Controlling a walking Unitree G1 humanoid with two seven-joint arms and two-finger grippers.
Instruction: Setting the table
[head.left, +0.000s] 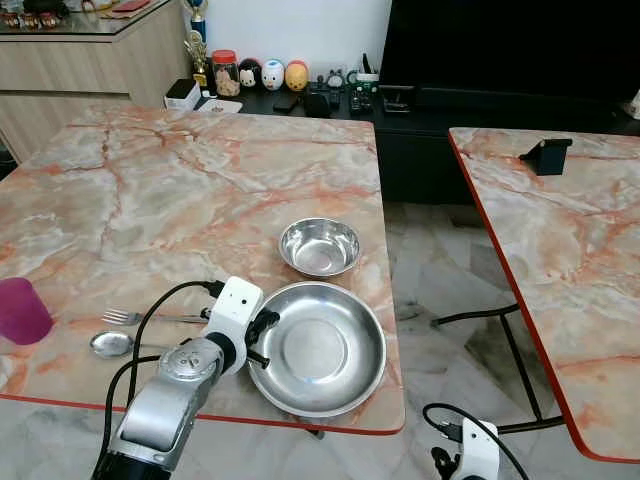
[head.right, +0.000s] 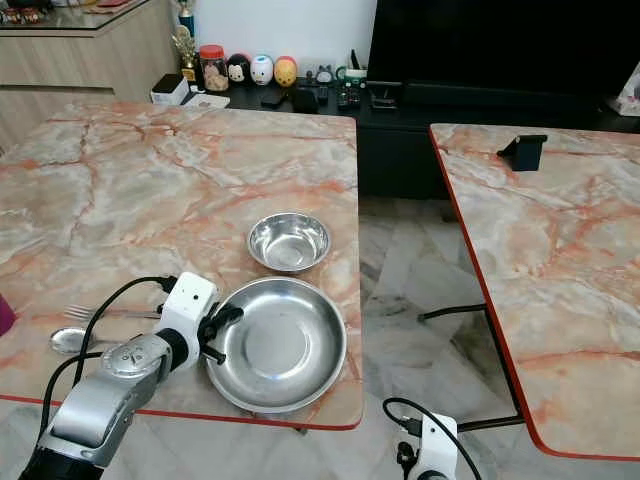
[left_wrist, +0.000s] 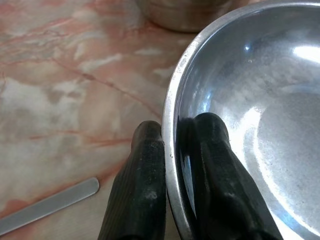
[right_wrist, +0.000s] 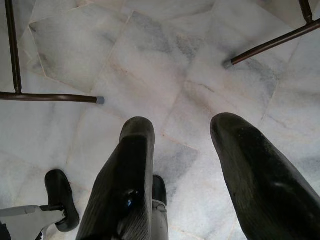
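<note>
The left gripper (left_wrist: 170, 165) has its jaws clenched over the rim of the wide shiny steel plate (head.left: 318, 348), near the pink marble table (head.left: 180, 190) edge, likely to position it. The right gripper (right_wrist: 182, 165) hangs idle, jaws released.

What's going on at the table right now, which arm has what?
The left gripper is shut on the near-left rim of the large steel plate, one finger inside the rim and one outside. The plate sits at the near edge of the marble table, with the small steel bowl just beyond it. A fork and spoon lie to the plate's left, and a pink cup stands further left. The right gripper hangs idle over the floor, jaws open.
</note>
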